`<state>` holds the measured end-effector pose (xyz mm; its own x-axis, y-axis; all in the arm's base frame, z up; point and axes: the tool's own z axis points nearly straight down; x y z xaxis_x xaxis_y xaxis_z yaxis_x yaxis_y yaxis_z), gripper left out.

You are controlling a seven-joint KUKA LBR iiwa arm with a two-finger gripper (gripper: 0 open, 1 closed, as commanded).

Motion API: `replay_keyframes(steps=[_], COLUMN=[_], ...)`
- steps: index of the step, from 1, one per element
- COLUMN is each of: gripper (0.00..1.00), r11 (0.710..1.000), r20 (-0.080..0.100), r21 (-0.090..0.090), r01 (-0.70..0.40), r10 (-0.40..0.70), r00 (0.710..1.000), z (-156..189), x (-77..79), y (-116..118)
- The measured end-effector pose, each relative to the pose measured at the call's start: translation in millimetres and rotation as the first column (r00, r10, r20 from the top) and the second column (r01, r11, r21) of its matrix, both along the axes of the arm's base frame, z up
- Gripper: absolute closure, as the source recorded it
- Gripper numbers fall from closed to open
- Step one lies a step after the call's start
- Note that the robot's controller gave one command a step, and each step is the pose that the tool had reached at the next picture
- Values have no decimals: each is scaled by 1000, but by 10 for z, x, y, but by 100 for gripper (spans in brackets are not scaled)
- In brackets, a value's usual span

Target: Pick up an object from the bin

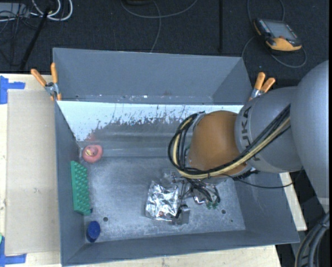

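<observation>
Where the arm [277,132] comes in from the right, its orange-brown wrist cover [213,143] hangs over the right-centre floor of the bin [149,77], w/ black and yellow cables [180,143] looped round it. The jaws sit below the cover, down at a crumpled silver foil wad [163,202]. The wad lies on the floor a bit right of centre, toward the near wall. Cover and cables hide most of the tool, so can't tell how wide the jaws stand or whether they have hold of the foil. A dark part of the tool touches or overlaps the wad's right edge. Elsewhere: pink round thing [92,153] at the left, near the back slope. Green studded block [80,187] just below it, lying along the left wall. Small blue thing [93,231] in the near-left corner, apart from the block.
</observation>
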<state>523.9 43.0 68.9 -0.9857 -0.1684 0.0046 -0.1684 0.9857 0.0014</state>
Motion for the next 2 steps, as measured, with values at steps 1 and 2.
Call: replay_keyframes(steps=[1,2], gripper=[100,100], r11=[1000,1000], r20=[2,12], r21=[-1,0], r01=[-3,14], r10=[3,-14], r00=[1000,1000], z=[8,1359], x=[9,-75], y=[1,-20])
